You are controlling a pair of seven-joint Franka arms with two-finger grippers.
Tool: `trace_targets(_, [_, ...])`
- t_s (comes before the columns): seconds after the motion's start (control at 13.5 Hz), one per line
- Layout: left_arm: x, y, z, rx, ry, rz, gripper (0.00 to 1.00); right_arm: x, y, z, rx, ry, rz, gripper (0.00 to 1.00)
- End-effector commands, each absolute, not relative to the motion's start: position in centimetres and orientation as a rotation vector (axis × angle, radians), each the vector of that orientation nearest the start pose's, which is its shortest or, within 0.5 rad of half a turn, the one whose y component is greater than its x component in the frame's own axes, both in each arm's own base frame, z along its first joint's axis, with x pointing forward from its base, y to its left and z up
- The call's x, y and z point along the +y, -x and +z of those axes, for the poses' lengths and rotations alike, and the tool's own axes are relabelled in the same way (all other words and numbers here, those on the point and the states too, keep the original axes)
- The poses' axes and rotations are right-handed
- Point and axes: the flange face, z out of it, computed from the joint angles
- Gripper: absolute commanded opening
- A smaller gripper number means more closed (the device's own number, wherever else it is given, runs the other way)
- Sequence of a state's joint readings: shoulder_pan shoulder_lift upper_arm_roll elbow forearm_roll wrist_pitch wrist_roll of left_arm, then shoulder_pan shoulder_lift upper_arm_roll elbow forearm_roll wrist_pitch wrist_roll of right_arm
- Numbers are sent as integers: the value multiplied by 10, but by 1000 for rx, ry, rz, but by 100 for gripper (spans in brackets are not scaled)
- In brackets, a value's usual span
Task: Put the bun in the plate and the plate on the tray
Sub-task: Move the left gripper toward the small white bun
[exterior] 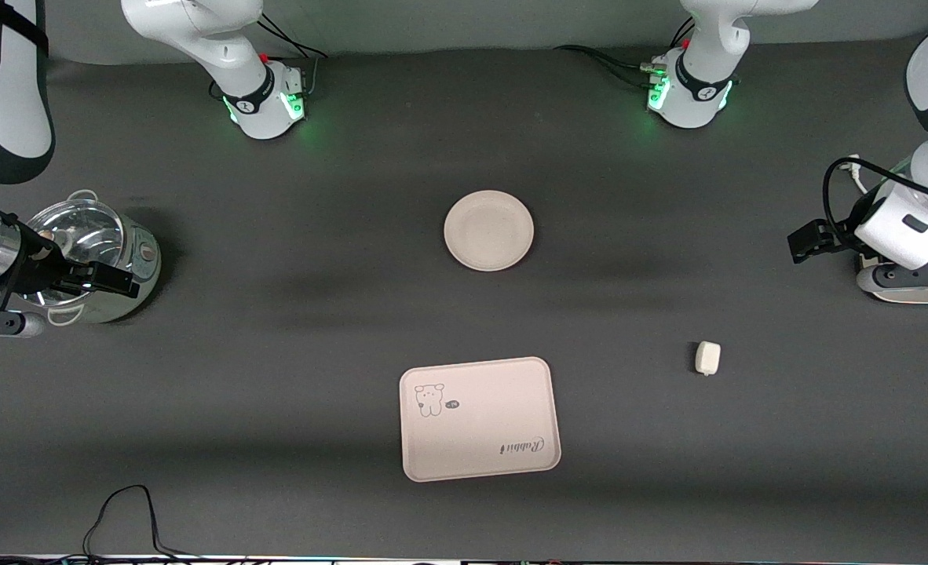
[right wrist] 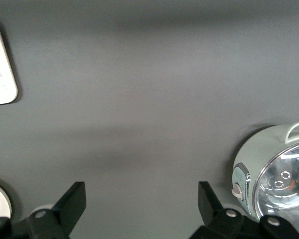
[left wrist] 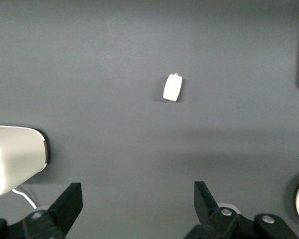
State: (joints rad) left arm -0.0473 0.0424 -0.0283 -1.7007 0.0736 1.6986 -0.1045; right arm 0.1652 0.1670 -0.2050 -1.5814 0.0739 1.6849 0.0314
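Left hand [left wrist: 135, 199] splayed, right hand [right wrist: 142, 199] splayed over lidded pot [exterior: 99, 263], bun [exterior: 707, 357] unobstructed

We're seeing a lidded steel pot [exterior: 95, 259] sitting on the dark worktop [exterior: 275, 392] toward the right arm's end.

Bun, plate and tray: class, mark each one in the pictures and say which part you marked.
bun [exterior: 707, 358], front view, middle of its top.
plate [exterior: 488, 231], front view, centre of its bare dish.
tray [exterior: 487, 428], front view, bare middle of its surface.
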Motion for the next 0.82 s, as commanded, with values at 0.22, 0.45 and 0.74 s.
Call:
trace_targets(0.22, [-41,-572,569,17,3070,105,100,12,-594,560,85,3098,33,100])
trace_targets(0.45, [-40,-589,566,145,3091,133,100,15,-593,555,90,3096,62,100])
trace_targets(0.74, [-36,-637,558,156,3098,235,100,36,-594,545,53,3089,92,100])
